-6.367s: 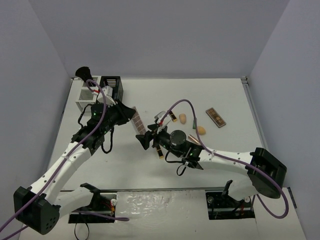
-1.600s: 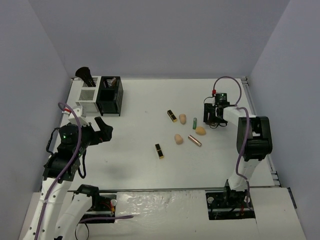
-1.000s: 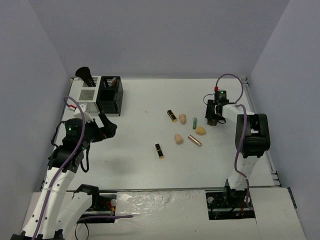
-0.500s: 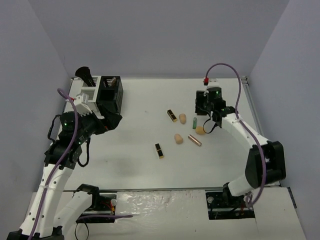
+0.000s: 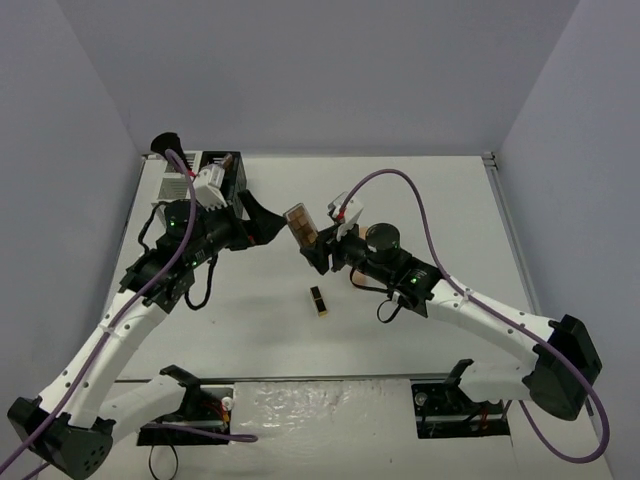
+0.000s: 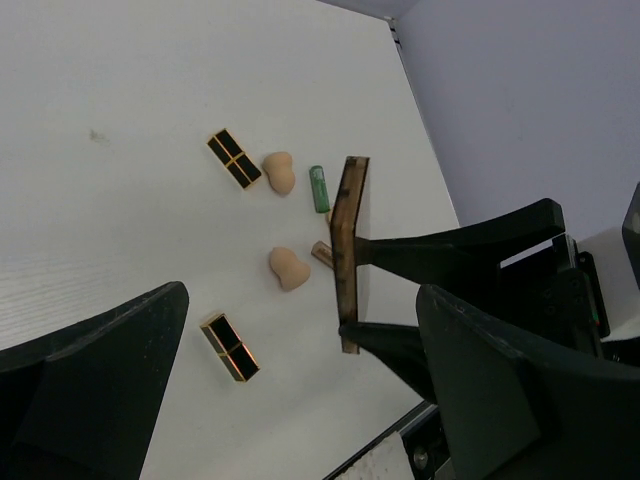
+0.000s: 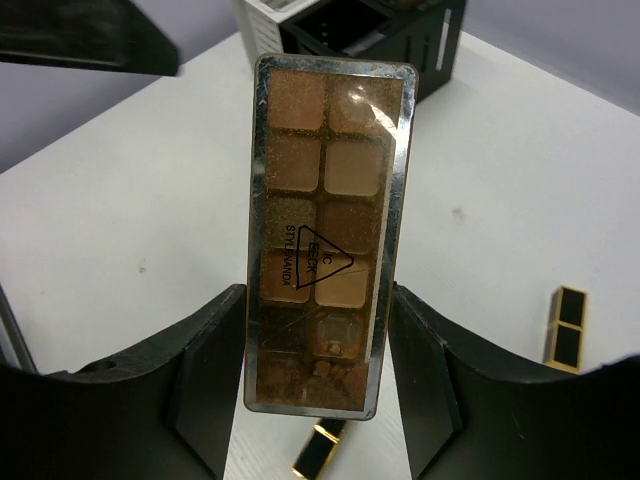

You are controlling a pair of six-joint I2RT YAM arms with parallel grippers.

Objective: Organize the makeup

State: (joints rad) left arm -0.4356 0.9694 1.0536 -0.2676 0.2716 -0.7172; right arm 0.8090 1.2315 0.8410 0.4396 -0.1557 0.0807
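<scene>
The flat rectangular eyeshadow palette with brown and tan pans and a shiny metal rim (image 7: 325,200) is in the air above the white tabletop (image 5: 420,200), between the two arms. The right gripper (image 5: 314,250) holds it at half-width, pinching the two long edges near the lower end. The upper half sticks out free.

The left gripper (image 5: 264,222) faces it with jaws spread wide and empty, near but not touching.

The palette looks light and rigid, so it should not sag or flex. Its glossy cover and smooth rim are probably slippery, and the pressed powder could crack under a knock or a drop. The free upper half, gripped across the long edges, seems the safest hold.

Below lie two black-and-gold lipsticks (image 6: 231,158), two peach egg-shaped sponges (image 6: 288,268) and a green tube (image 6: 319,188). The black slatted organizer bin (image 5: 222,178) stands at the far left.
</scene>
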